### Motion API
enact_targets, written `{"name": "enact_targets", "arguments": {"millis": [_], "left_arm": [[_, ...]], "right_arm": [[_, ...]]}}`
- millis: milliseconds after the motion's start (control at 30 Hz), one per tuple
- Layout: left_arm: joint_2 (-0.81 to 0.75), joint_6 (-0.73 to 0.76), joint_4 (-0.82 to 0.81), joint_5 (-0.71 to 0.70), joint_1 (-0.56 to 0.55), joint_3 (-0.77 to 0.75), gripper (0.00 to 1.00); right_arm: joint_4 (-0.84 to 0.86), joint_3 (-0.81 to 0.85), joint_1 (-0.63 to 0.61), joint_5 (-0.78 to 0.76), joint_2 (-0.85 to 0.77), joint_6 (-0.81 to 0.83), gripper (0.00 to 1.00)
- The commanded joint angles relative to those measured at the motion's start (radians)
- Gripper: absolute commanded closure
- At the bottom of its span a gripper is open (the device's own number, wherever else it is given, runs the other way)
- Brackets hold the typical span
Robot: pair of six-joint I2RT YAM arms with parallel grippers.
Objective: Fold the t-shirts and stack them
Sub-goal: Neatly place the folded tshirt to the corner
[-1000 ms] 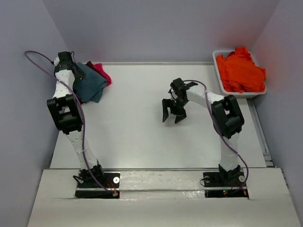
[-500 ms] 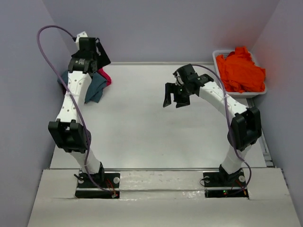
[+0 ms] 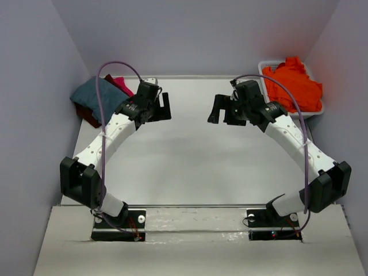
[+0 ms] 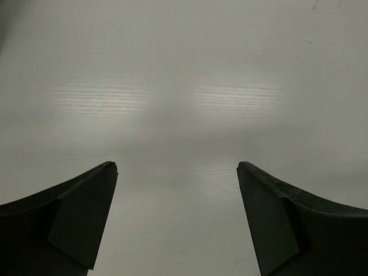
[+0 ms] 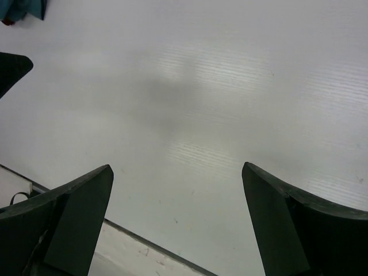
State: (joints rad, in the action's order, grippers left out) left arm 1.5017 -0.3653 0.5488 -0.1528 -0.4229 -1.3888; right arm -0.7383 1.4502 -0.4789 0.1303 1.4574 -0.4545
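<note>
A stack of t-shirts lies at the table's far left corner: a slate teal-blue one point(image 3: 99, 99) on top, bright pink point(image 3: 122, 85) behind it and dark maroon point(image 3: 87, 115) showing underneath. A vivid orange t-shirt point(image 3: 292, 86) is heaped in the white tub point(image 3: 263, 68) at the far right. My left gripper point(image 3: 164, 109) point(image 4: 177, 165) hovers open over bare table, just right of the stack. My right gripper point(image 3: 223, 115) point(image 5: 177, 167) faces it from the right, also open and empty. A corner of the teal-blue shirt point(image 5: 26, 7) shows in the right wrist view.
The white table point(image 3: 190, 161) stretches between the two arms, walled by grey panels at the back and sides. A dark fingertip point(image 5: 11, 69) of the other gripper enters the right wrist view at the left edge. The table's near edge point(image 5: 144, 238) runs below my right fingers.
The left arm swung away from the folded stack toward the table's middle. The right arm reached further back and its jaws widened. Both grippers now face each other.
</note>
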Motion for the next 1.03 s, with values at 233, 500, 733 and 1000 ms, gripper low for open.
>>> {"name": "enact_targets", "arguments": {"millis": [233,500,733,1000], "left_arm": [[-0.063,-0.061,-0.194,0.075,-0.169,0.159,0.02],[0.005,-0.029,-0.185,0.068,-0.208,0.088,0.01],[0.032,-0.011,-0.178,0.067,-0.217,0.063,0.01],[0.045,0.017,-0.162,0.058,-0.217,0.040,0.01]], "right_arm": [[0.192,-0.246,0.005,-0.003,-0.186,-0.093,0.00],[0.197,-0.223,0.005,-0.011,-0.195,-0.050,0.00],[0.214,-0.225,0.005,-0.003,-0.207,-0.044,0.00],[0.214,-0.211,0.005,-0.036,-0.213,-0.039,0.00]]}}
